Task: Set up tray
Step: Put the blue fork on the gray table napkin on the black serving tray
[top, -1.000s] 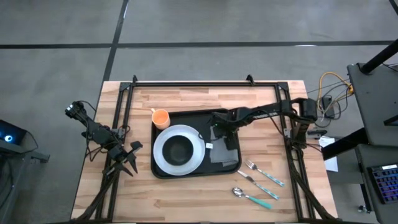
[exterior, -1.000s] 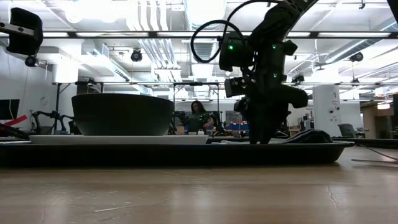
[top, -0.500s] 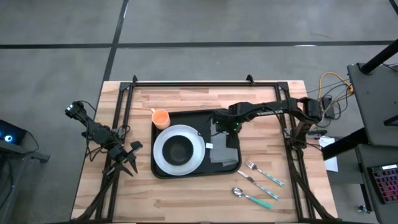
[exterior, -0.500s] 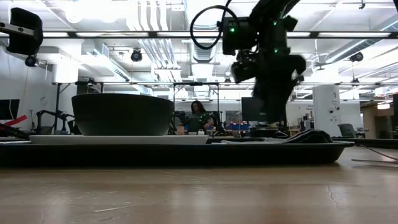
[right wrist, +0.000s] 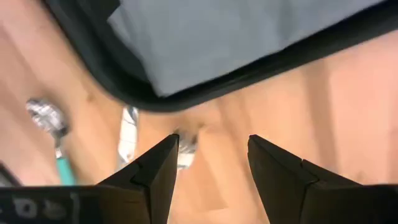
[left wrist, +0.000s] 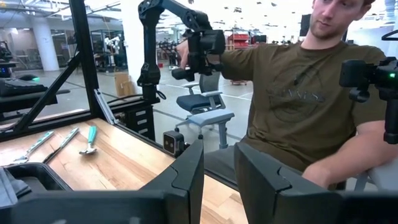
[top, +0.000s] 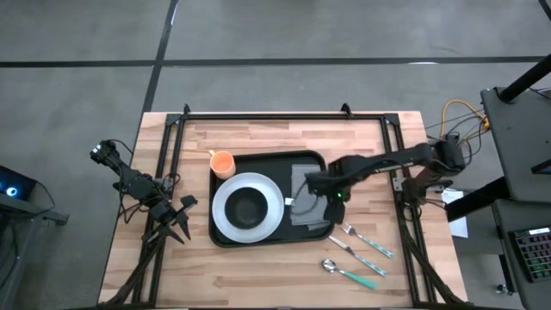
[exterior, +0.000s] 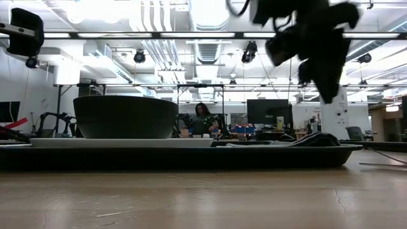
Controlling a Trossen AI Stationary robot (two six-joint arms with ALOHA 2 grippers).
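Note:
The black tray (top: 303,160) lies in the middle of the table. On its left half stands a white plate (top: 225,215) with a dark bowl (top: 247,207) in it. A grey cloth (top: 308,212) lies flat on its right half. An orange cup (top: 222,162) stands at the tray's far left corner. My right gripper (top: 330,194) hangs open over the tray's right rim, fingers pointing down, well above it in the low view (exterior: 324,70), with nothing between them (right wrist: 213,146). My left gripper (top: 176,224) waits open at the table's left edge.
A fork, a knife (top: 366,241) (top: 347,248) and a spoon (top: 349,274), teal-handled, lie on the wood right of the tray's near right corner. The spoon (right wrist: 46,115) and the fork (right wrist: 127,140) show below my right gripper. A person (left wrist: 298,93) sits beyond the table.
My right gripper has risen from the grey cloth and moved toward the table's right edge, out over the tray's right rim, rolling its wrist on the way. The cloth stays flat on the tray.

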